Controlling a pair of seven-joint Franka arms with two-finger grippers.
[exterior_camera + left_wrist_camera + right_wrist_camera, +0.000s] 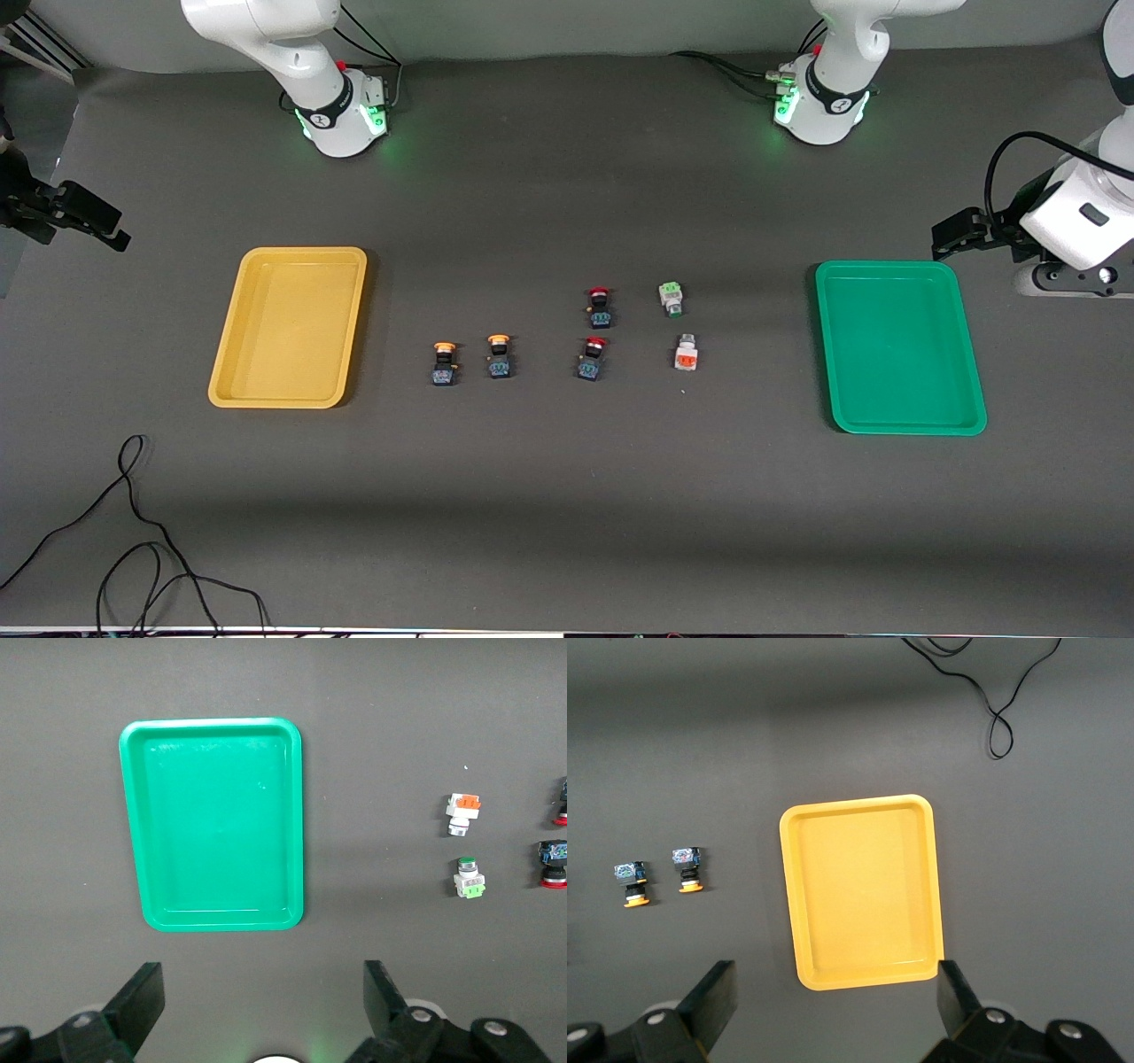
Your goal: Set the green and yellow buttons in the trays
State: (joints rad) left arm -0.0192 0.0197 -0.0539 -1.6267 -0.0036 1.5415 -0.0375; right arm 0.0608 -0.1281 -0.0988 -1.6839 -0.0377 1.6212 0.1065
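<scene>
Two yellow-capped buttons (445, 363) (499, 356) lie side by side between the trays, closer to the empty yellow tray (292, 328). A white green-marked button (671, 299) and a white orange-marked button (685, 353) lie closer to the empty green tray (899, 346). My left gripper (263, 1001) hangs open and empty over the table beside the green tray (217, 824). My right gripper (830, 997) hangs open and empty beside the yellow tray (864, 890). Its wrist view also shows the yellow-capped buttons (631, 883) (687, 868).
Two red-capped black buttons (599, 307) (592, 358) sit between the yellow-capped pair and the white pair. A loose black cable (133, 532) curls on the table near the front camera at the right arm's end.
</scene>
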